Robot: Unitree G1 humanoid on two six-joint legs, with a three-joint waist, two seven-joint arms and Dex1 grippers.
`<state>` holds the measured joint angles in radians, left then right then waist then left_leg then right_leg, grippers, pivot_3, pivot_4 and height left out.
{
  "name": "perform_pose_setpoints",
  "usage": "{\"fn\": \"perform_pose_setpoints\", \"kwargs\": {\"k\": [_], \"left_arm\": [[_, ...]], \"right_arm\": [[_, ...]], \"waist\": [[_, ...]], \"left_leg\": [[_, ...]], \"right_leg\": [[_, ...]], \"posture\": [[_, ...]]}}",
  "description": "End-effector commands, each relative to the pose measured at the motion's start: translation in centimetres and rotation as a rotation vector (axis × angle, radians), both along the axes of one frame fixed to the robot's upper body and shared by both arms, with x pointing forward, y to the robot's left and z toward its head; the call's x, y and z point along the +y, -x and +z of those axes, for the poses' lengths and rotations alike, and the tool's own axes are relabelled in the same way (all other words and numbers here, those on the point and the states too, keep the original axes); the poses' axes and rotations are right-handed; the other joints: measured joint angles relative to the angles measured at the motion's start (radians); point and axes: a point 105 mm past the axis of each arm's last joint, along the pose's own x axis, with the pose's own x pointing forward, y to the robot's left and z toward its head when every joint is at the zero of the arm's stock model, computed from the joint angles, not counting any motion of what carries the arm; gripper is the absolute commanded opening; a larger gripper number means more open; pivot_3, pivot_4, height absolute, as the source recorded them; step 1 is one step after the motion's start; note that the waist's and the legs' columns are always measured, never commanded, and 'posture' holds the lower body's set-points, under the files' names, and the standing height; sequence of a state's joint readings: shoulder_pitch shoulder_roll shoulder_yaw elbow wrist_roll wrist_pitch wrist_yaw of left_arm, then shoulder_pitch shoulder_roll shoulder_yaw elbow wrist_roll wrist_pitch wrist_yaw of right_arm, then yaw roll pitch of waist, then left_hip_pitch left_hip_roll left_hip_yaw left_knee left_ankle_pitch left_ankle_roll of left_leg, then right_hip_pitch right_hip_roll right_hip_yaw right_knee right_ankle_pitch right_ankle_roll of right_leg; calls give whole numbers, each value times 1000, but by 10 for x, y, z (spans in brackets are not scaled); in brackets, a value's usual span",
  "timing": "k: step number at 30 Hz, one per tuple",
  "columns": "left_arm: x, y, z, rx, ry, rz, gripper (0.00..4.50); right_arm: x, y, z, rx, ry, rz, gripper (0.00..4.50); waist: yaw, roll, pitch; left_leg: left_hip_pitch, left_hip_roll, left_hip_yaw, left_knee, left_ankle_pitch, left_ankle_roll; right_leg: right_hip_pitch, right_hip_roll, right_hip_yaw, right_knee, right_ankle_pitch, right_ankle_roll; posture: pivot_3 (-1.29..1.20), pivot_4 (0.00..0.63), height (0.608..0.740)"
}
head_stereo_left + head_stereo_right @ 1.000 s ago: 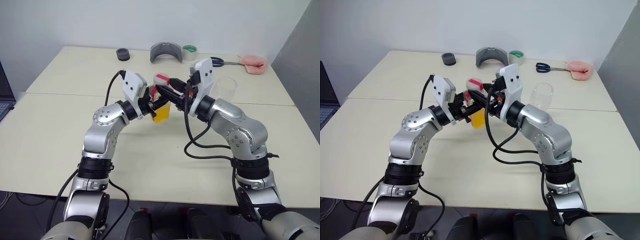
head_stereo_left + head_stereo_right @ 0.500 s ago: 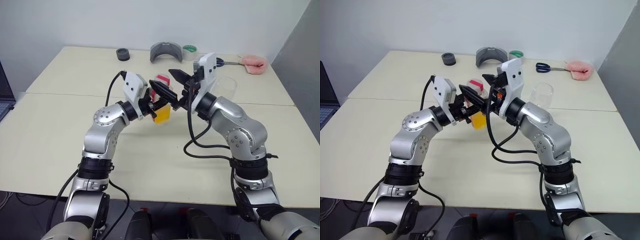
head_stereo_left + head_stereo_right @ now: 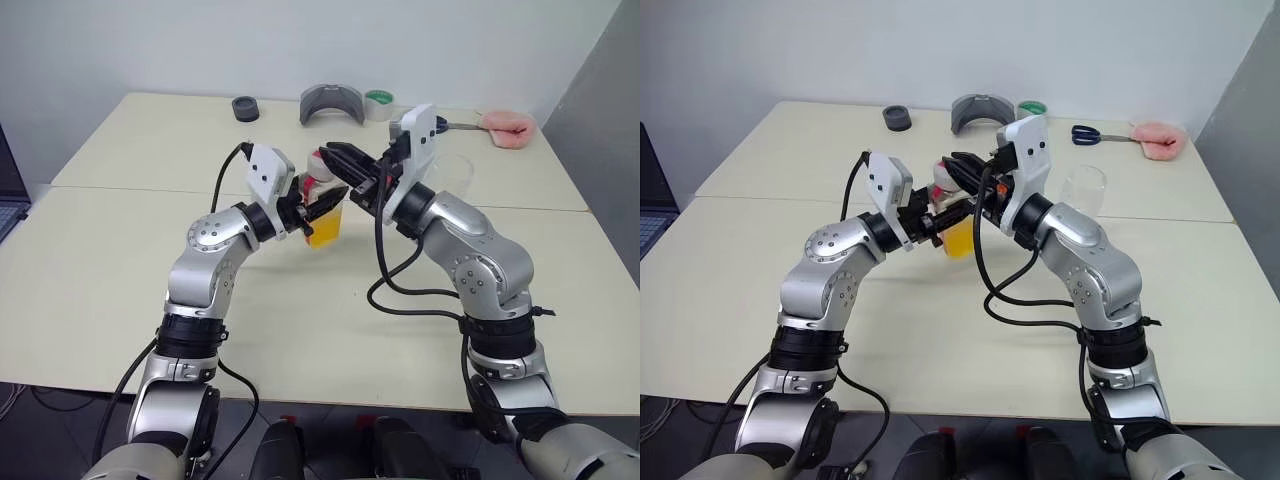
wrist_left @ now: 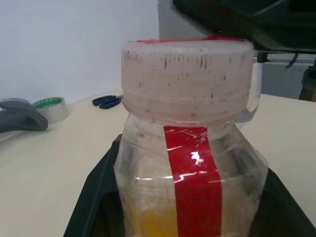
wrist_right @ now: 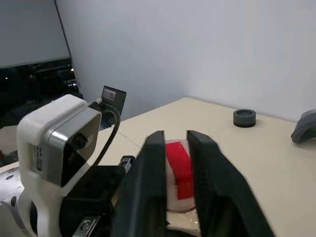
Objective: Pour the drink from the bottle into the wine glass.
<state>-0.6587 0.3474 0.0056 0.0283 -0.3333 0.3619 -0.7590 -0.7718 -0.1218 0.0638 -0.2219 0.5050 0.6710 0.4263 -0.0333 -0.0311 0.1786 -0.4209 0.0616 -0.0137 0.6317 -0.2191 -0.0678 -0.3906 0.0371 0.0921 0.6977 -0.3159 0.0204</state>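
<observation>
Left gripper [image 3: 322, 205] clamps the bottle [image 3: 324, 212] above mid-table; right gripper [image 3: 332, 159] closes just over its cap [image 4: 187, 74]. We judge uncapping underway, pouring undone; wine glass [image 3: 1081, 192] waits right.

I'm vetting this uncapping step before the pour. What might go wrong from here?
1. The right pincer is shut over the cap rather than around it; it may slip without turning it.
2. The left pincer holds the bottle in mid-air; twisting could tilt it and spill the drink.
3. The wine glass stands close behind the right arm and might be knocked.
</observation>
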Motion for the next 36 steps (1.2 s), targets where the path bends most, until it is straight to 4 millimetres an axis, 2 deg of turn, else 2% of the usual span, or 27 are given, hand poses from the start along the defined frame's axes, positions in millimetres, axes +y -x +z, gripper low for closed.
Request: {"fn": "perform_pose_setpoints", "kwargs": {"k": [1, 4, 7, 9, 12, 19, 20, 28, 36], "left_arm": [[-10, 23, 21, -59, 9, -121, 1950], [-11, 36, 20, -39, -23, -186, 1950], [-11, 39, 21, -41, -40, -196, 1950], [-9, 36, 23, -49, -41, -178, 1950], [-7, 34, 25, -52, -34, -166, 1950], [-4, 34, 23, -52, -35, -154, 1950], [-5, 33, 24, -52, -33, -152, 1950], [-12, 31, 25, -59, -16, -153, 1950], [-13, 16, 29, -93, 40, -59, 1950]], "right_arm": [[-5, 9, 22, -93, 39, 128, 712], [-16, 1, 25, -116, 113, 170, 712], [-17, 0, 27, -111, 126, 202, 712], [-17, 1, 26, -103, 126, 220, 1067], [-17, 8, 22, -85, 129, 253, 1925], [-23, 21, 20, -77, 139, 269, 4344], [-23, 22, 20, -80, 139, 261, 4471], [-12, 24, 21, -106, 105, 170, 4471], [-3, 23, 13, -99, 89, 84, 4471]], "waist": [[1, 0, 0], [0, 1, 0], [0, 1, 0], [-1, 1, 0], [-1, 1, 1], [1, 1, 1], [0, 1, 1], [0, 1, 1], [1, 1, 1]], "left_leg": [[-1, 0, 0, 0, 0, 0], [-1, 0, 0, 0, 0, 0], [0, 0, 0, 0, 0, 0], [0, 0, 0, 0, 0, 0], [0, 0, 0, 0, 0, 0], [-1, 0, 0, 0, 0, 0], [-1, 0, -1, 0, 0, 0], [-1, 0, -1, 0, 0, 0], [-1, 0, -1, 0, 0, 0]], "right_leg": [[0, 0, 0, 0, 0, 0], [0, 0, -1, 0, 0, 0], [0, 0, -1, 0, 0, 0], [0, 0, -1, 0, 0, 0], [0, 0, -1, 0, 0, 0], [0, 0, 0, 0, 0, 0], [0, 0, -1, 0, 0, 0], [0, 0, 0, 0, 0, 0], [0, 0, 0, 0, 0, 0]], "posture": [[0, 150, 740], [0, 150, 740], [0, 150, 740], [0, 150, 740], [0, 150, 740], [0, 150, 740], [0, 150, 740], [0, 150, 740], [0, 150, 740]]}}
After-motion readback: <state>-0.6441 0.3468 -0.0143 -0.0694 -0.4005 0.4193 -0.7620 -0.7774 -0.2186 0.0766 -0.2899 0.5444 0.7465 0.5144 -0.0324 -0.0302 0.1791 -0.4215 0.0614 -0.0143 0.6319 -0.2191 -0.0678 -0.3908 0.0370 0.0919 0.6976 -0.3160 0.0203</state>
